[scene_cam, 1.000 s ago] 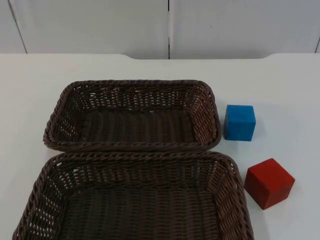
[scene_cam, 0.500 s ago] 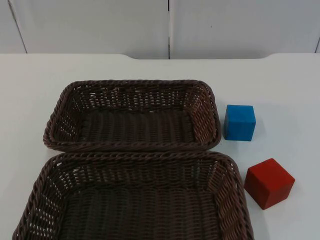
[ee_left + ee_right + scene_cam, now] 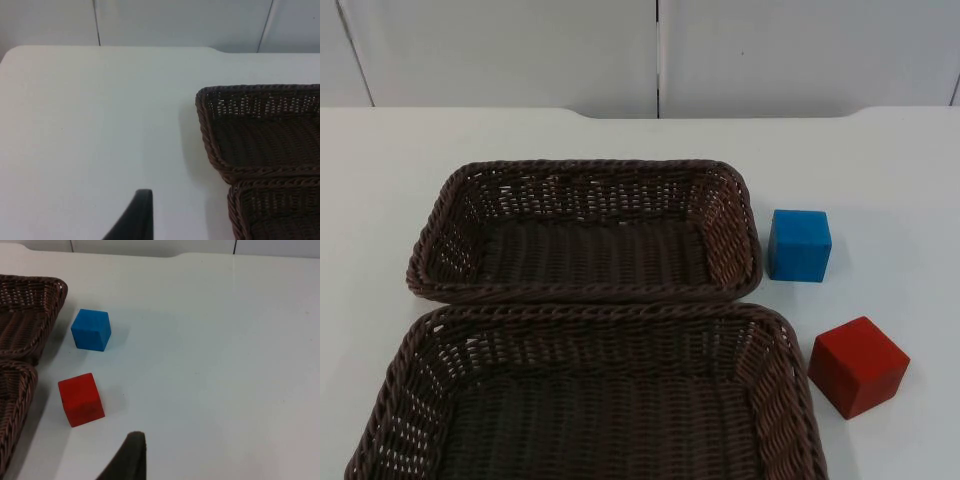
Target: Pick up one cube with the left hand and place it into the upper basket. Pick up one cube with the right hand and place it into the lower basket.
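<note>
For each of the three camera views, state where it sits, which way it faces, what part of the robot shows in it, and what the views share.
Top view: fixed above, looking down and forward at the upper basket, lower basket, blue cube and red cube.
Left wrist view: on the left arm, facing the table beside both baskets; one black fingertip of the left pincer shows.
Right wrist view: on the right arm, facing both cubes; one fingertip of the right pincer shows.
Shared: all see both baskets.

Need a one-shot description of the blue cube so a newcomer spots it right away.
In the top view, find the two brown baskets: the upper basket sits nearer the wall, the lower basket in front of it. The blue cube stands on the white table just right of the upper basket. Its one neighbour, the red cube, sits beside the lower basket, turned askew.
</note>
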